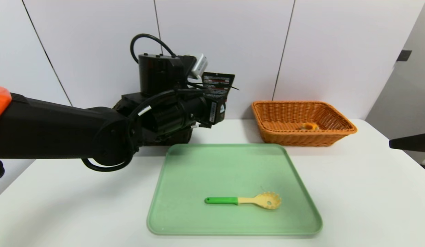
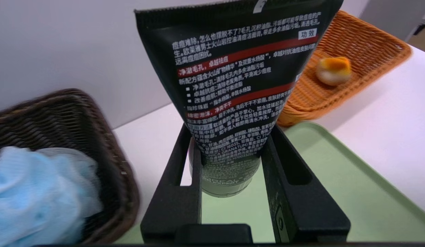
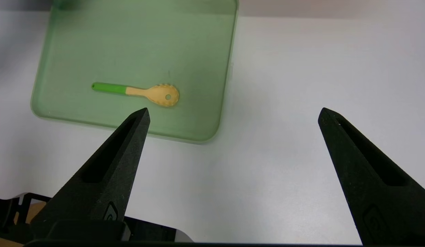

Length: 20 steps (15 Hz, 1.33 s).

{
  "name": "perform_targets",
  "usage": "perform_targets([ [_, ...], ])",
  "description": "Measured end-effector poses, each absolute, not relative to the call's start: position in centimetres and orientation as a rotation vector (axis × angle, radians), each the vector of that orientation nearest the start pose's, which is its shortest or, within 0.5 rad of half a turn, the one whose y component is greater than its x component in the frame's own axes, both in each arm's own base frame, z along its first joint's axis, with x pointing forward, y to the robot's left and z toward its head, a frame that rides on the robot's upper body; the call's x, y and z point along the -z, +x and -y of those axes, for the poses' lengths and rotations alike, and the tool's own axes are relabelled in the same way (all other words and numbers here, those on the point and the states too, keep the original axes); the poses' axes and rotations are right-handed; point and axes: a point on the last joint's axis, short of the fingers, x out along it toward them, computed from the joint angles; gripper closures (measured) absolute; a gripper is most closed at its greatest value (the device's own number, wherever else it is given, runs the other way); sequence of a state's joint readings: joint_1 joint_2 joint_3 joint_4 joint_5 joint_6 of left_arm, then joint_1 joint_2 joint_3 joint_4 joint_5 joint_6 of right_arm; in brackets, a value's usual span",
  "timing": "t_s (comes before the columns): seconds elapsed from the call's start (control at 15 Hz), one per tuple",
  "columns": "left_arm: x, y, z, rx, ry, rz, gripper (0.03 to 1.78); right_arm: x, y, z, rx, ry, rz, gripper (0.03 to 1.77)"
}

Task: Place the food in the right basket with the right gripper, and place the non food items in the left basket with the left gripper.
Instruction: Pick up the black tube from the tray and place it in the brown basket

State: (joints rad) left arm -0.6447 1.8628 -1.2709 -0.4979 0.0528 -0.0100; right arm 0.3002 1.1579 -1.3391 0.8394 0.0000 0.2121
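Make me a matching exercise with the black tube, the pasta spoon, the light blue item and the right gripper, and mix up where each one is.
Things
1. Black tube
2. Pasta spoon
3. Light blue item
4. Right gripper

Places or states
A. Inside the dark brown basket
B. Open over the white table, beside the tray
C. Clamped in the left gripper
D. Lying on the green tray

Pairs: 1-C, 2-D, 3-A, 4-B
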Motion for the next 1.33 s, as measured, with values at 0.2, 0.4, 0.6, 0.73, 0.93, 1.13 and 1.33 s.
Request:
perform_targets([
  [0.2, -25.0, 31.8, 19.5, 0.503, 0.014, -0.073, 1.29, -31.8, 11.4, -3.5, -0.223, 0.106, -0.68, 0.1],
  [0.4, -25.3, 33.4, 16.6, 0.415, 0.008, -0.066, 1.29, -31.8, 11.4, -3.5, -0.224, 0.106, -0.681, 0.1],
  [0.6, -24.8, 34.9, 14.2, 0.34, 0.008, -0.08, 1.29, -31.7, 11.4, -3.5, -0.222, 0.104, -0.685, 0.1],
  [0.73, -24.0, 35.5, 13.6, 0.322, 0.011, -0.1, 1.3, -31.6, 11.4, -3.5, -0.222, 0.104, -0.69, 0.1],
  [0.93, -22.9, 36.2, 13.4, 0.309, 0.012, -0.132, 1.3, -31.5, 11.4, -3.5, -0.22, 0.103, -0.692, 0.1],
  [1.13, -22.1, 36.8, 13.4, 0.303, 0.012, -0.15, 1.3, -31.5, 11.3, -3.5, -0.219, 0.103, -0.692, 0.1],
  [1.33, -21.1, 37.4, 13.2, 0.293, 0.013, -0.172, 1.3, -31.5, 11.2, -3.5, -0.219, 0.103, -0.689, 0.1],
])
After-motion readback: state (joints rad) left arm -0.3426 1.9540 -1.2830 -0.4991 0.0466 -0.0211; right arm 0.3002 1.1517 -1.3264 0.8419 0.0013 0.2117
